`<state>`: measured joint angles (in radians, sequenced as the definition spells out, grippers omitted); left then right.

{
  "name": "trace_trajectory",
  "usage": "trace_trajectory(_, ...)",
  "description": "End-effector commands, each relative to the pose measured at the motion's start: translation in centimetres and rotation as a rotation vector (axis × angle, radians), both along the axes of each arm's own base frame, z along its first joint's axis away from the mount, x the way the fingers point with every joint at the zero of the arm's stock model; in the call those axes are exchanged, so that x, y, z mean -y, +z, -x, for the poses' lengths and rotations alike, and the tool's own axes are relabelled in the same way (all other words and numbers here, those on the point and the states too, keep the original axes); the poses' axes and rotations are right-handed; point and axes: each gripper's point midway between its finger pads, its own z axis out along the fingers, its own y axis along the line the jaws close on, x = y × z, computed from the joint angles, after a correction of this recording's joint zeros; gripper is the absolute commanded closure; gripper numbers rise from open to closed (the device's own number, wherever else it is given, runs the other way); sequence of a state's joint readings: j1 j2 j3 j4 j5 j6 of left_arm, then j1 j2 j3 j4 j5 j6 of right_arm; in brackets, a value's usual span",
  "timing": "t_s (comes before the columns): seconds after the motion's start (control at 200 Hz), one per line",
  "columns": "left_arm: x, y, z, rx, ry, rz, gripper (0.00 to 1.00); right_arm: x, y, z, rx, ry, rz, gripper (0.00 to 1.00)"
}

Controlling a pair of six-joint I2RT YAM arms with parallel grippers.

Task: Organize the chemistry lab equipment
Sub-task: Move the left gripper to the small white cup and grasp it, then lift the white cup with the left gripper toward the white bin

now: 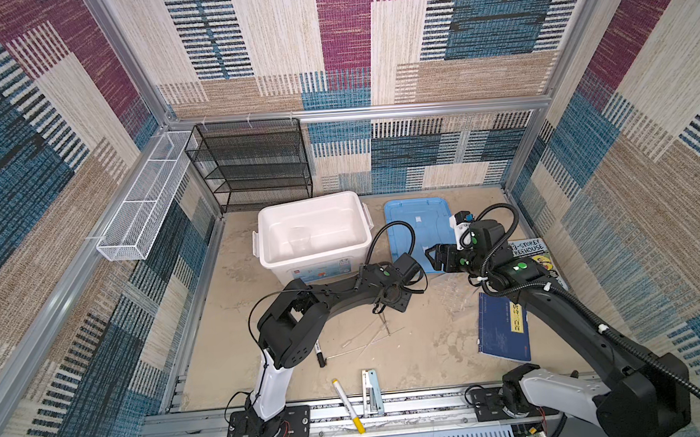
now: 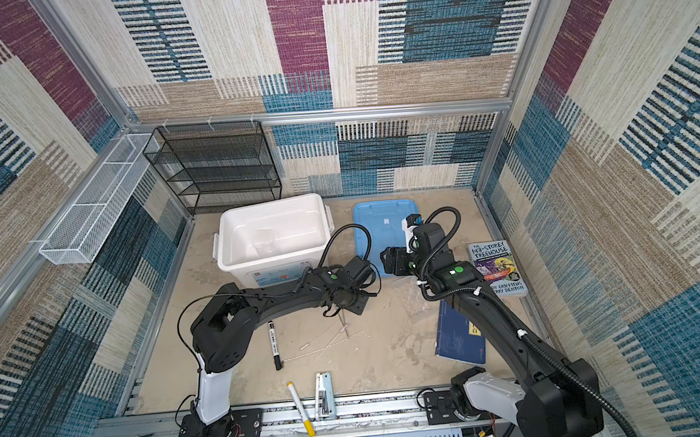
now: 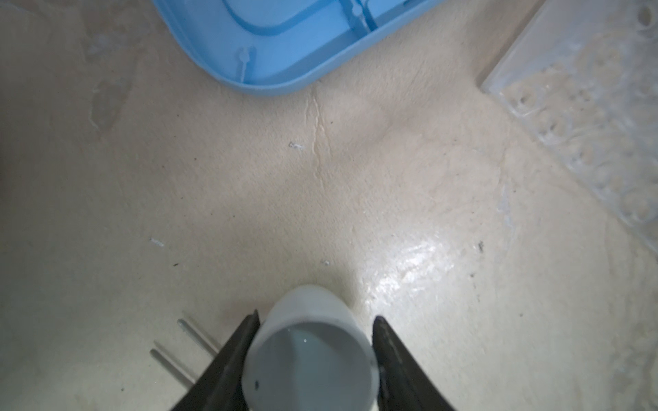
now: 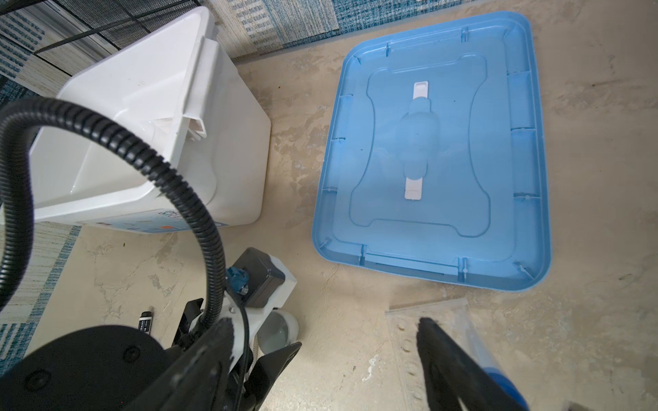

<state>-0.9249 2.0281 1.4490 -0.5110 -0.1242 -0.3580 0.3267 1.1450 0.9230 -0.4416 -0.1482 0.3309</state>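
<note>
Closest in the left wrist view, the left gripper [image 3: 316, 317] flanks the small white round dish [image 3: 313, 359], upright, mouth up; one finger [image 3: 245, 341] touches its wall, but whether the jaws pinch it I cannot tell. Metal tweezers [image 3: 185, 343] lie beside. Right wrist view: the right gripper [image 4: 360, 331] hangs spread wide over the clear tube rack [image 4: 441, 309], near the blue lid [image 4: 427, 160]. Both top views hide the dish at the middle of the bench [image 1: 431, 347].
</note>
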Motion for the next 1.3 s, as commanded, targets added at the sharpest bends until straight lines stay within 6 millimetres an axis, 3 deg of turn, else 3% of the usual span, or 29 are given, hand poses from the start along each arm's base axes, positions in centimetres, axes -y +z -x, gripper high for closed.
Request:
trace_trajectory(0.0, -0.1, 0.3, 0.0, -0.003, 0.016, 0.001, 0.54, -0.4, 0.5, -0.2, 0.015, 0.002, -0.03, 0.18)
trace_trajectory(0.075, -0.1, 0.6, 0.1, 0.001, 0.018, 0.006, 0.56, -0.4, 0.7, -0.2, 0.023, 0.003, -0.033, 0.18)
trace_trajectory(0.16, -0.1, 1.0, 0.2, 0.0, 0.021, 0.019, 0.65, -0.3, 1.0, -0.2, 0.031, 0.002, -0.033, 0.17)
trace_trajectory(0.376, 0.4, 3.5, 0.6, 0.002, 0.019, 0.085, 0.67, -0.6, 1.1, -0.1, 0.032, 0.017, -0.043, 0.17)
trace_trajectory(0.601, -1.2, 10.0, 1.1, 0.064, 0.038, 0.162, 0.74, -2.3, 5.0, 1.0, 0.168, 0.13, -0.126, 0.17)
trace_trajectory(0.756, -2.2, 14.9, 1.5, 0.118, 0.045, 0.242, 0.73, -3.4, 7.7, 1.6, 0.252, 0.219, -0.163, 0.14)
trace_trajectory(0.886, -4.6, 18.4, 0.7, 0.154, 0.084, 0.282, 0.73, -5.3, 9.4, 1.5, 0.272, 0.316, -0.204, 0.13)
trace_trajectory(1.017, -8.7, 21.4, -1.0, 0.203, 0.155, 0.303, 0.73, -7.4, 11.3, 0.8, 0.321, 0.366, -0.209, 0.13)
trace_trajectory(1.292, -18.0, 21.8, -5.3, 0.234, 0.343, 0.245, 0.72, -14.0, 12.7, -2.8, 0.316, 0.448, -0.178, 0.13)
